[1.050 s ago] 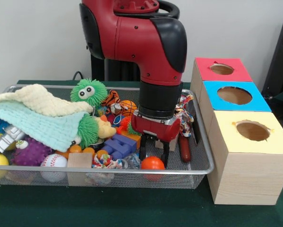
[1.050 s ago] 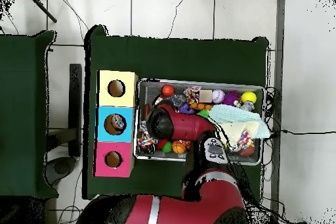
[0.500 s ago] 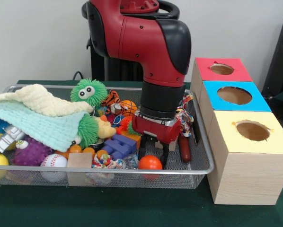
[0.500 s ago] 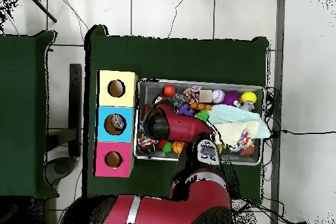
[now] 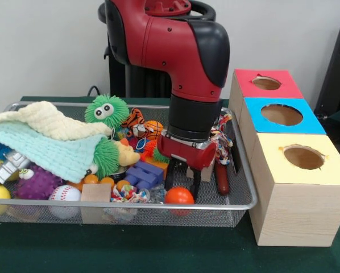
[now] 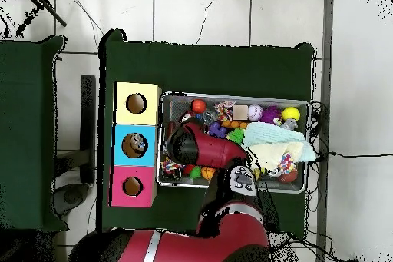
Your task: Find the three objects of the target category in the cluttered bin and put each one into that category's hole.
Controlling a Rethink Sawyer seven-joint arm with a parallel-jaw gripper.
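Orange ball [image 5: 179, 195], smooth and round, is lying at the wire bin's [image 5: 238, 200] near rim, with the gripper [image 5: 181, 188] standing open, fingers just behind it. Overhead, the arm is hiding those fingers; the ball [image 6: 198, 106] shows beside the yellow box [image 6: 137, 104].

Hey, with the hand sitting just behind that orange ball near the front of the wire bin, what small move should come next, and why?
Probably a short move forward. In the front view the hand is open, its two fingers low, just behind the smooth orange ball. Bringing the fingers around the ball before closing would likely give a firmer hold. The wire mesh bin's rim runs right in front, so going too far forward looks unwise.
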